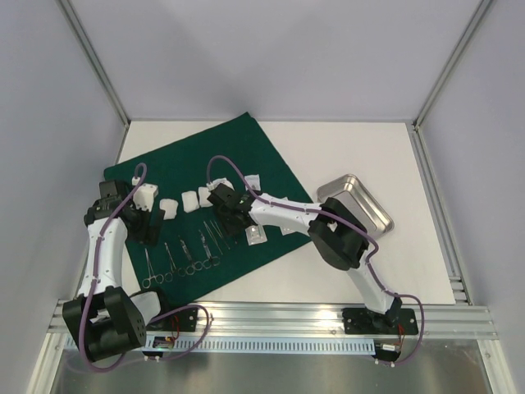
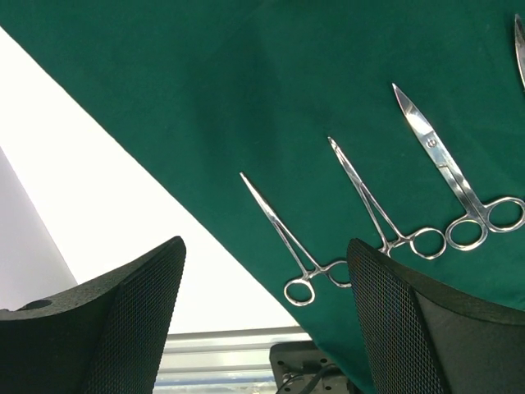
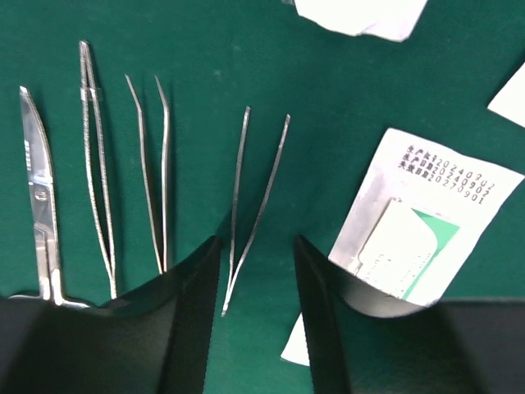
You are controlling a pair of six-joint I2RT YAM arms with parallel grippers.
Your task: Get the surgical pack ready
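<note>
Green cloth [image 1: 246, 156] is laid flat on the table, one corner far and one near. Instruments sit in a row on its near half, with gauze squares [image 1: 189, 202] just beyond them. A printed pouch [image 3: 410, 230] lies right of the row. The steel tray [image 1: 369, 205] is off the cloth to the right, close beside it.

Right gripper [image 3: 256, 240]: fingers about half apart, nothing held. It hangs low over the rightmost tweezers [image 3: 239, 197]. In the wrist view their joined end lies in the gap between the fingers and nearer the left one. I can't tell if it touches either.

Key relation: the tweezers' long axis runs near-far, joined end near and the two tips splaying far. The finger gap runs left-right, so the jaws close square across the axis. My read is that closing and lifting would do it, after a slight shift left to centre.

Left gripper [image 2: 264, 246]: fingers wide, empty. It hovers over the near-left cloth edge, close to the leftmost ringed clamp [image 2: 277, 220] and well apart from the tweezers. The right arm is clearly the nearer one for this pick.

Risk: thin steel flat on cloth could slip or drag the fabric.
</note>
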